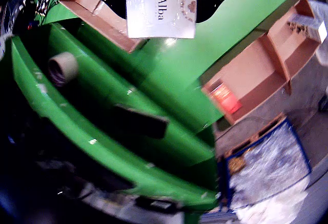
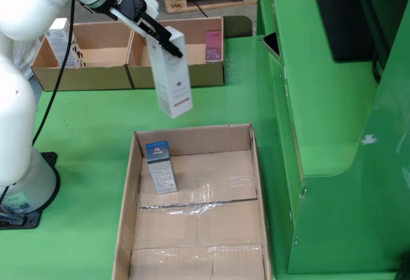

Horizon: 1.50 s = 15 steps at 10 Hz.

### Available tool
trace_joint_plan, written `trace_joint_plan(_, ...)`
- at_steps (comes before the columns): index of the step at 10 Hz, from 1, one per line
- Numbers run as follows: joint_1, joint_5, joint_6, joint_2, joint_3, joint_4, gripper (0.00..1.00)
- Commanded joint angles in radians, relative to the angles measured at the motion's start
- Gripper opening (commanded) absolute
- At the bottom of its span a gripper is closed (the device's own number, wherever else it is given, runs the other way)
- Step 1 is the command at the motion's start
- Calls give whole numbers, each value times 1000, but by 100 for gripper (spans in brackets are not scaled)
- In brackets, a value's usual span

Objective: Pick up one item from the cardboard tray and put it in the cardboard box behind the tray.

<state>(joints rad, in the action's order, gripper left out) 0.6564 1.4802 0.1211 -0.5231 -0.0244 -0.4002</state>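
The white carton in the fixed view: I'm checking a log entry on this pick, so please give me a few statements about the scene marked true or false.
1. The hand holds the white carton in the air. True.
2. The white carton rests on the floor of the cardboard tray. False: it hangs above the green table, between tray and box.
3. A blue-topped box stands in the tray. True.
4. The tray holds no item. False: the blue-topped box is there.
5. A pink packet lies in the cardboard box behind the tray. True.
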Motion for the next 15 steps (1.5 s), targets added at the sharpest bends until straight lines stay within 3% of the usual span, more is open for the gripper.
trace_joint_plan(1,81,-9,12,53,24,-78,0)
trace_joint_plan(5,213,-19,50,62,24,-166,0)
trace_joint_plan(11,306,-30,84,9,24,-15,0)
trace_joint_plan(15,445,-209,106,-133,24,441,0)
